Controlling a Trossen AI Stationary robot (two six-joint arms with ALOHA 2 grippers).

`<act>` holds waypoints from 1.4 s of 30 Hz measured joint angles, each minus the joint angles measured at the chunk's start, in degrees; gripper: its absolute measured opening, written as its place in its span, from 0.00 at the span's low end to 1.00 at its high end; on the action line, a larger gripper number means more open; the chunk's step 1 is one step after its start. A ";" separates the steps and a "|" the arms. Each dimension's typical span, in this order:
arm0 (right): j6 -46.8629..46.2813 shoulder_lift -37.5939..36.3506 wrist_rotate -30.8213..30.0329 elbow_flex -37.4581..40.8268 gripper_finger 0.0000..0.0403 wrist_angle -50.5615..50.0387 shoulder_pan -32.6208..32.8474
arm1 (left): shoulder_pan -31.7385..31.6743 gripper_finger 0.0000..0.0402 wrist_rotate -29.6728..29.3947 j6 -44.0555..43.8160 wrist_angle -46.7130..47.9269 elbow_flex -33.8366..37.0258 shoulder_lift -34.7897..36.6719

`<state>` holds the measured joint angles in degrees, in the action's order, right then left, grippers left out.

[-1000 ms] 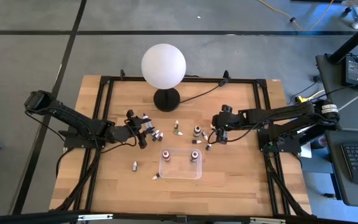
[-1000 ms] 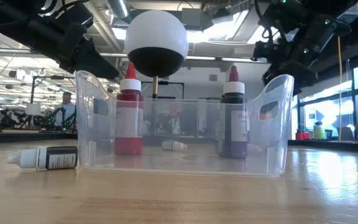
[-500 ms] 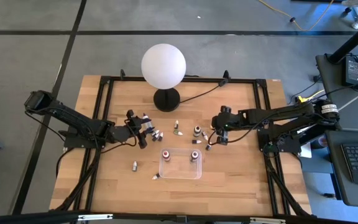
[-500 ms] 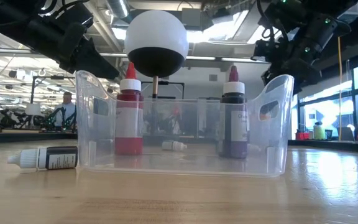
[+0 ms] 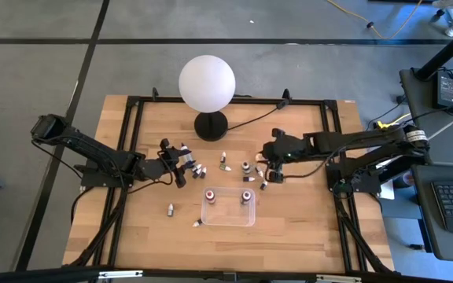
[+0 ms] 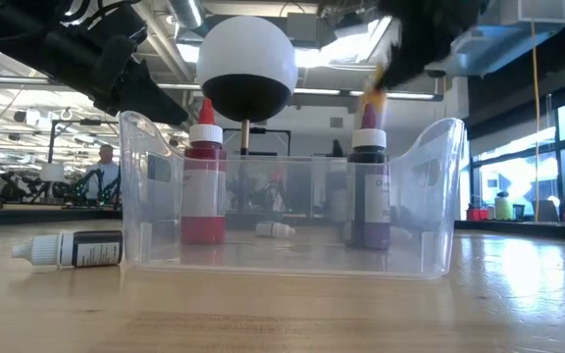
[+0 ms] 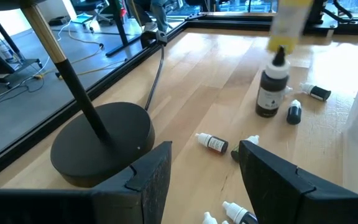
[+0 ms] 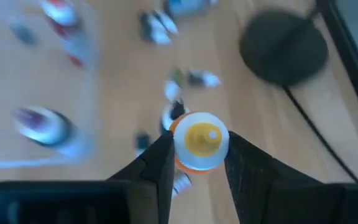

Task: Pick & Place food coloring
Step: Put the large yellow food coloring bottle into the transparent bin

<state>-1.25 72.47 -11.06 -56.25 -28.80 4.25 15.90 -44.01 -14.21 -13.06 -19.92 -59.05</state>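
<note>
My right gripper is shut on a yellow food coloring bottle with a white cap, held above the table behind the tray. In the left wrist view this yellow bottle hangs over a dark bottle that stands upright. The clear tray holds a red bottle and a dark bottle, both upright on their bases. My left gripper is part open and held well above the table, with loose bottles lying below it. My right gripper pinches the yellow bottle between its two fingers, one on each side of the body just under the cap. The fingers point down from above. The bottle stands upright in the hold, cap up, lifted clear of the table.
A white globe lamp on a black base stands at the far middle, its cable running right. Loose bottles lie on the wood: one left of the tray, one at its near left corner, another behind it.
My right gripper has taken hold of the yellow bottle, lifted it off the table and swung toward the table's left and a little toward the far edge. It is still in motion, blurred in the low and wrist views.
</note>
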 joint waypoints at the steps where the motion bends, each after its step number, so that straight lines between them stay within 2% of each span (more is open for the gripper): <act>1: -0.01 0.00 -0.01 -1.03 0.30 0.44 1.19 | 0.00 0.45 0.00 -0.01 0.00 0.00 0.00; 5: 0.26 0.00 -1.46 -3.91 0.30 2.13 5.55 | 0.00 0.45 0.00 0.00 0.00 0.00 0.00; 12: -0.18 1.31 -2.76 -4.11 0.30 6.20 10.15 | 0.00 0.45 0.00 -0.01 0.00 0.00 0.00; 17: 1.31 7.30 2.40 -4.11 0.30 12.97 12.53 | 0.00 0.45 -0.02 -0.01 0.00 0.00 0.00; 21: 3.42 12.94 3.43 -4.11 0.30 15.69 13.17 | 0.00 0.45 -0.02 -0.01 0.00 0.00 0.00; 25: 3.01 16.90 5.04 -6.09 0.30 13.70 13.00 | -0.01 0.45 -0.02 0.00 0.00 0.00 0.00; 34: 3.23 24.12 6.80 -17.41 0.30 2.06 12.76 | -0.02 0.45 0.00 -0.01 0.02 0.00 0.00; 42: 3.23 28.42 5.80 -17.84 0.31 1.50 12.74 | -0.02 0.45 0.07 0.01 0.01 0.00 0.00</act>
<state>1.98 100.89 -5.26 -74.08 -27.30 16.99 15.88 -43.94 -14.20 -13.05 -19.92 -59.05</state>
